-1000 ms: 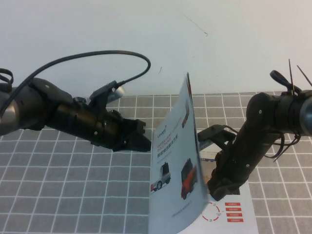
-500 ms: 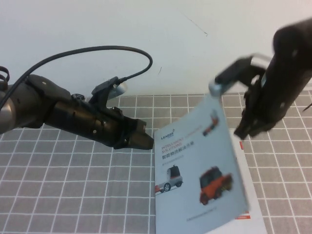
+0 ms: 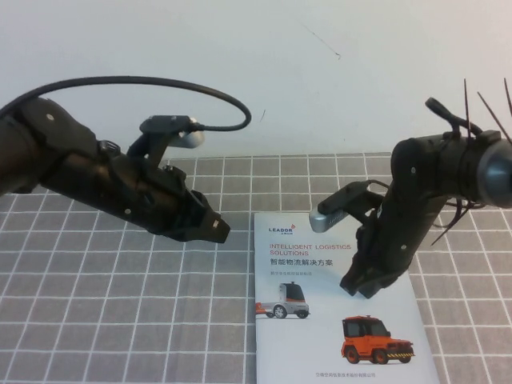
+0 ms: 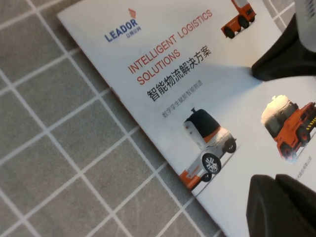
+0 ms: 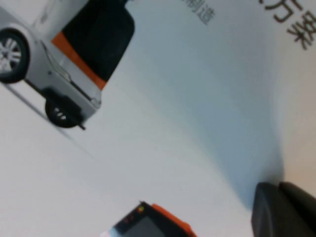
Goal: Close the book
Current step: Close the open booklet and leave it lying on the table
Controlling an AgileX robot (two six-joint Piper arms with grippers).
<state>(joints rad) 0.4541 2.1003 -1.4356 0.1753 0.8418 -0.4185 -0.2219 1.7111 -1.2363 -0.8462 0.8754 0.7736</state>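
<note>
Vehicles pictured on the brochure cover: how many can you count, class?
3: white-and-orange van mid-cover, orange truck lower right, small orange vehicle far right corner, near the right gripper; others may hide under it. Left gripper sits left of the brochure.

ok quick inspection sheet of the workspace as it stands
surface: grey grid mat, flat
job's things: book closed, cover up, lying flat on the mat
clutter: nothing seen
tools: left tool shut, above the mat just left of the book; right tool shut, low over the cover, contact unclear
cables: black cable arcs over the left arm; ties stick up from the right arm
surroundings: white wall behind, faint marks
</note>
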